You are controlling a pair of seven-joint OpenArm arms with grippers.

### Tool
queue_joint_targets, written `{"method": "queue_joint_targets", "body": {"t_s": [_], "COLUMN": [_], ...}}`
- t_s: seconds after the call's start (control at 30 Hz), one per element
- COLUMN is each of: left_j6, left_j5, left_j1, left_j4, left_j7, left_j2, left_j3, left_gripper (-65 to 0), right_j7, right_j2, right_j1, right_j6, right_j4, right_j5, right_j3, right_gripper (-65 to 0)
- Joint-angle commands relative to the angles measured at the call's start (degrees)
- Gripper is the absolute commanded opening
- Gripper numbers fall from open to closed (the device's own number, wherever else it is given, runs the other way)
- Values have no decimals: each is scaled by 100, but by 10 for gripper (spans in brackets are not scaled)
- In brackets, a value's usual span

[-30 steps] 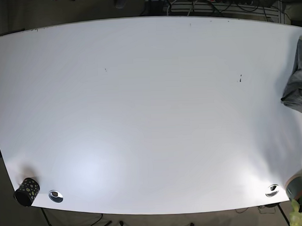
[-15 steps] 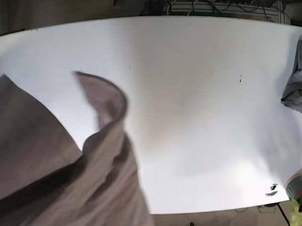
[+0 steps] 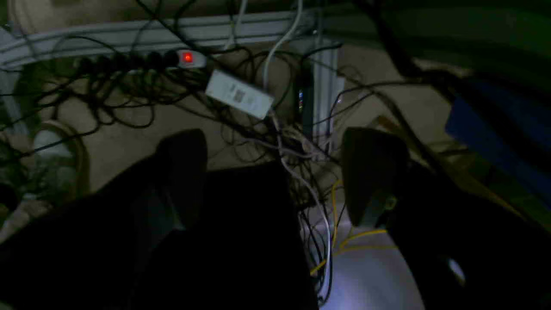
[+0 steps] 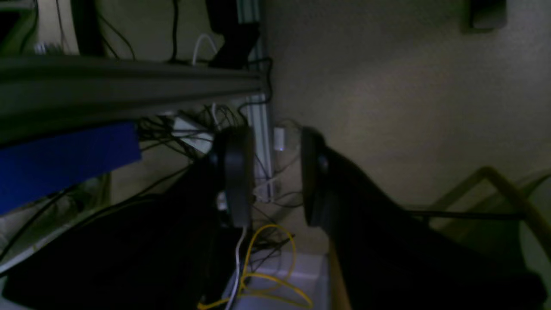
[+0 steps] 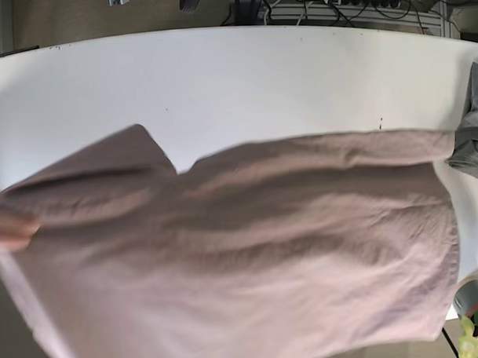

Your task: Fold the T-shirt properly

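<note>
A mauve T-shirt (image 5: 265, 249) lies spread across the white table (image 5: 219, 70) in the base view, blurred by motion, with a sleeve pointing up at the left. It covers the table's front half from the left edge to near the right edge. Only the tips of both arms show in the base view, at the top edge. In the left wrist view my left gripper (image 3: 275, 172) is open and holds nothing, hanging over floor cables. My right gripper (image 4: 273, 176) is nearly shut, with only the floor between its fingers.
A person's hand (image 5: 9, 226) holds the shirt at the left edge. A crumpled grey cloth (image 5: 477, 131) lies at the table's right edge. A grey cylinder (image 5: 471, 296) and a plant (image 5: 474, 340) sit at the front right corner. A power strip (image 3: 187, 59) and cables lie on the floor.
The table was bare a second ago. The shirt came in from the lower left and now stretches across to the right side, covering the front of the table.
</note>
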State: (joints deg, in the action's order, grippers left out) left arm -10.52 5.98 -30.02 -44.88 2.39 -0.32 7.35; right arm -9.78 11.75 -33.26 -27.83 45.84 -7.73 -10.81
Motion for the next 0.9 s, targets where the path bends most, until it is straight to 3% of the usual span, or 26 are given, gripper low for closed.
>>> {"method": "queue_joint_targets", "body": {"t_s": [0.0,0.27,0.5,0.87], "left_j6": [-16,2,652,670], "left_j5": [-4,-4,22,22], "left_j1": [158,984,1283,1714], "left_j4": [440,1706,1943,2436], "left_j7": [-33,-33,-33,-33], "left_j2": [-17,-25,-25,-25], "left_j3": [-1,-1,-28,-28], "left_gripper": [-204,-204,-200,-200], "right_j7": [-55,-55,-55,-46], "right_j2": [52,52,-36,-133], "right_j1": [60,526,622,1000], "right_j6": [-25,-25,-25,-25], "right_j4": [-290,-879,-888,-1134], "right_j5": [-23,-23,-23,-23], "right_j3": [-14,-14,-14,-14], "right_gripper": [-484,-484,-480,-479]}}
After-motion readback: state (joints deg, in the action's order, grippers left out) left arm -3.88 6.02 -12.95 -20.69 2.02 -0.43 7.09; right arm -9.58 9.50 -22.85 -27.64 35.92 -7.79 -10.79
